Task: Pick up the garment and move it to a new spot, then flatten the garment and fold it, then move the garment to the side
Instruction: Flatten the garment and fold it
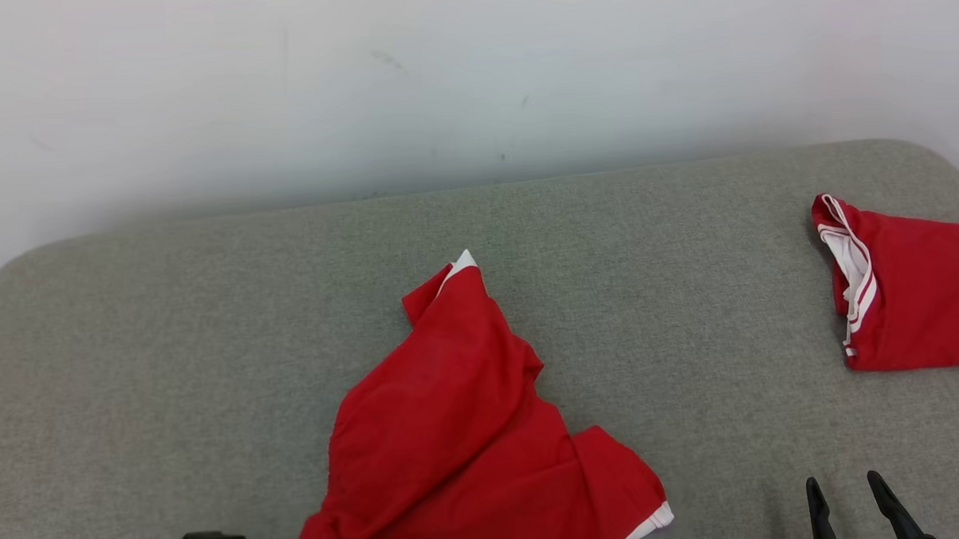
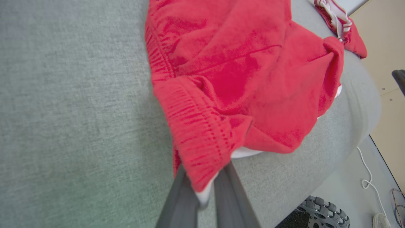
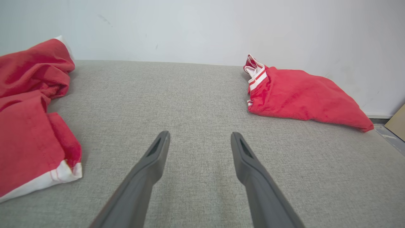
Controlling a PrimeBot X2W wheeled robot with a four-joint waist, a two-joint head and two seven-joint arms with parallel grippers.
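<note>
Crumpled red cloth garment with white trim [image 1: 453, 430] at middle of grey fabric tabletop [image 1: 131, 353]; left gripper [image 2: 205, 172], fingers clenched on its ribbed waistband, probably for lifting; right gripper [image 3: 200, 134], fingers released, empty, waiting nearby.

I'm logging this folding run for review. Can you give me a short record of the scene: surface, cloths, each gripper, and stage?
surface: grey padded surface, pale wall behind
garment: red with white trim, crumpled, front middle
other cloth: second red garment, folded, far right, apart from the first
left gripper: shut on the garment's ribbed waistband
right gripper: open, empty, over bare surface between the two cloths
stage: not yet flattened or folded
</note>
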